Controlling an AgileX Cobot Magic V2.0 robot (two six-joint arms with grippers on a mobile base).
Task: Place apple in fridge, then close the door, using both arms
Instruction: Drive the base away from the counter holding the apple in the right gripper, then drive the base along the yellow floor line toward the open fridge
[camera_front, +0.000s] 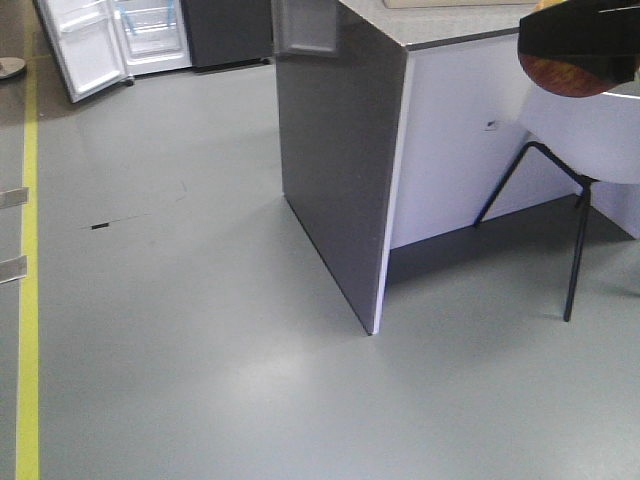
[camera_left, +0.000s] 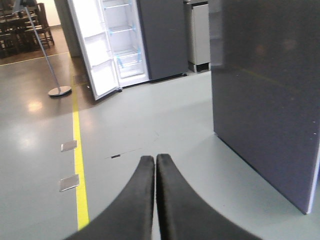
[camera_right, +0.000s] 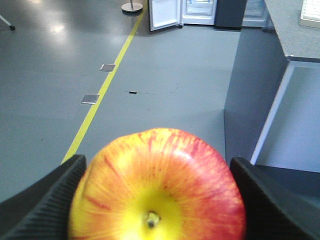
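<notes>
The apple (camera_right: 157, 190), red with yellow streaks, fills the bottom of the right wrist view, stem end towards the camera. My right gripper (camera_right: 158, 161) is shut on it, one black finger on each side. In the front view this gripper (camera_front: 580, 38) hangs at the top right with the apple (camera_front: 562, 78) under it. The fridge (camera_left: 125, 40) stands far off across the floor, white inside, with its door (camera_left: 97, 50) swung wide open to the left. My left gripper (camera_left: 155, 160) is shut on nothing, its fingertips pressed together above the floor.
A dark grey counter block (camera_front: 340, 150) with a white side stands close on the right, and a white chair (camera_front: 590, 135) with black legs is beside it. A yellow floor line (camera_left: 77, 150) runs towards the fridge. A lamp stand base (camera_left: 59, 91) sits left of the door.
</notes>
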